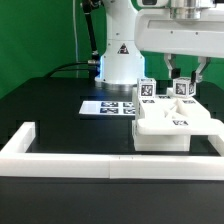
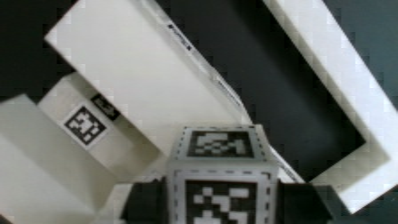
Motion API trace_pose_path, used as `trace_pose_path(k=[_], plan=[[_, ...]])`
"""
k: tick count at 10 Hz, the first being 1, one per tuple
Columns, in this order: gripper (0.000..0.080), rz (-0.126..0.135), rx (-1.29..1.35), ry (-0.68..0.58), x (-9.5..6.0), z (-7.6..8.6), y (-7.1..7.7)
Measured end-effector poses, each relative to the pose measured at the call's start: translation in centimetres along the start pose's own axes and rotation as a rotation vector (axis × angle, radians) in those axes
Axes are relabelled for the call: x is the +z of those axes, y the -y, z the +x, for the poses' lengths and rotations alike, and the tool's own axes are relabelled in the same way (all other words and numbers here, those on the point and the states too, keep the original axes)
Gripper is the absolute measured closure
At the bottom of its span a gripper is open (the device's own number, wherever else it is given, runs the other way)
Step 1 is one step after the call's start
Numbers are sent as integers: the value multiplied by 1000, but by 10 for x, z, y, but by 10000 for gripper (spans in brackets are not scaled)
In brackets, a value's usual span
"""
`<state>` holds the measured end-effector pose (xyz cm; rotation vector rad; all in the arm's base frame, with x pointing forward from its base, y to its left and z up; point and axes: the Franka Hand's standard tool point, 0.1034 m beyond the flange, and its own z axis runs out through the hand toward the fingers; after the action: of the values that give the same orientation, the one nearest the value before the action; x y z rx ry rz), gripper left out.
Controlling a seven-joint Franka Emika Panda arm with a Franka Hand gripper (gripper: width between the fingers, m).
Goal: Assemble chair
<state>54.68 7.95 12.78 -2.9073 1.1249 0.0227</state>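
Note:
The partly built white chair stands at the exterior view's right, a blocky slab with a tagged upright post at its back. My gripper hangs over it, shut on a small white tagged chair part set on the slab. In the wrist view the gripper has its dark fingers pressed on both sides of the tagged part. Beyond it lie the white slab and another tagged piece.
The marker board lies flat in front of the robot base. The long white border wall runs along the front and turns back at the exterior view's left; a white bar shows in the wrist view.

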Motion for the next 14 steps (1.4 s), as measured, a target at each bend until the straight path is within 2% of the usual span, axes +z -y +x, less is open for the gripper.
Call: trace_pose_path(k=[12, 14], plan=[[514, 4, 752, 9, 1, -3, 2], [514, 6, 945, 20, 2, -5, 4]])
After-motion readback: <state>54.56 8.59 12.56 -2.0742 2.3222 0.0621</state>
